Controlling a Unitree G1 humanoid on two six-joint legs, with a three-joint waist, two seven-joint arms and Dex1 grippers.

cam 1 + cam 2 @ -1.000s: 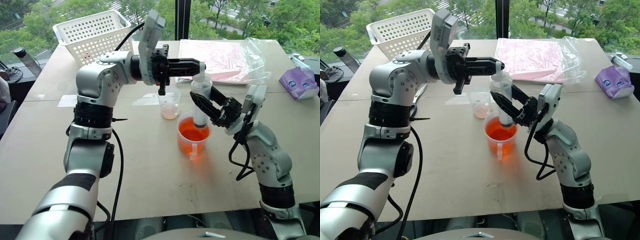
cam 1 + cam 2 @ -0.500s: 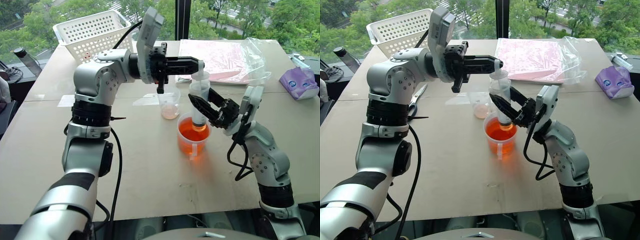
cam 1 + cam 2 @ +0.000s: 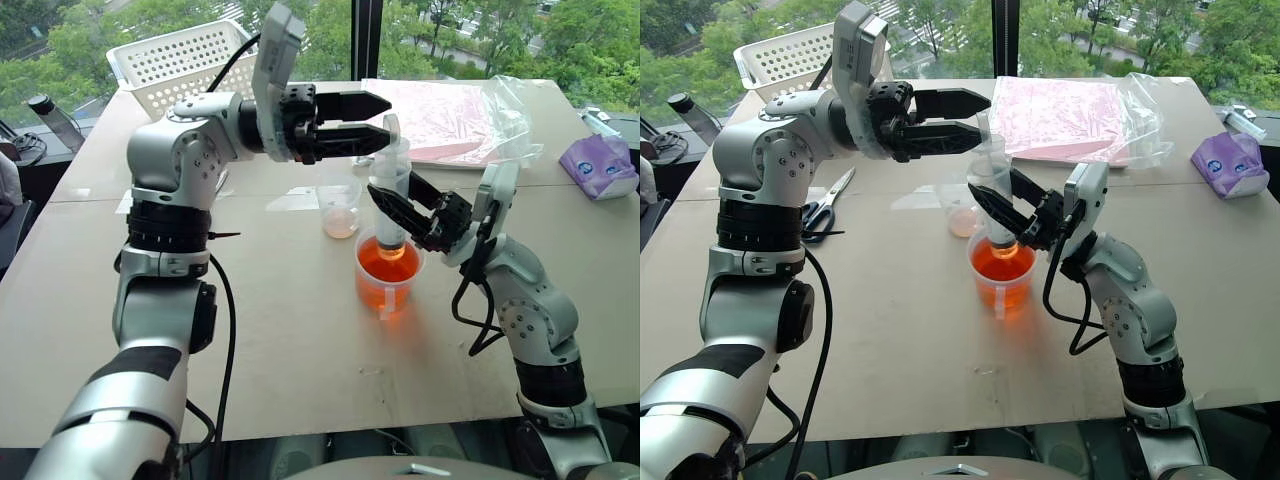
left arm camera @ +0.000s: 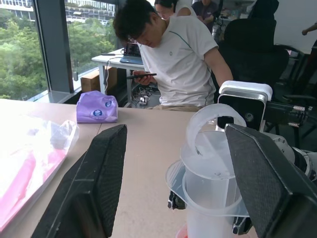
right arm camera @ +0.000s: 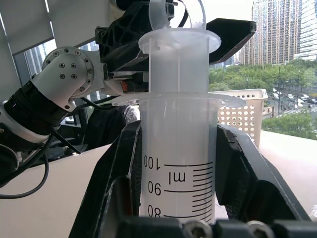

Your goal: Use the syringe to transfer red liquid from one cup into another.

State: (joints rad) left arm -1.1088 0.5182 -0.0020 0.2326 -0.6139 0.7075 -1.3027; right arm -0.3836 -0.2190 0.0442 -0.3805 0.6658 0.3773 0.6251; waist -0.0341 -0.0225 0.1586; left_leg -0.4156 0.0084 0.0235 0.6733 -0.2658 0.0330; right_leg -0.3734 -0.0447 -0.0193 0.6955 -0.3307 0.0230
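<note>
The syringe stands upright with its tip down in the wider cup, which holds a deep pool of red liquid. My right gripper is shut on the syringe's barrel, just above the cup. My left gripper is level and open. The white plunger top sits between its fingers. The smaller cup stands just behind and to the left, with a thin pale layer at its bottom.
A white perforated basket stands at the table's back left. A pink sheet in a clear bag lies at the back right, a purple pack further right. Scissors lie left of the cups. A person sits beyond the table.
My left gripper was shut on the plunger top and has now opened around it. The right gripper has kept its hold on the syringe in the wider cup.
</note>
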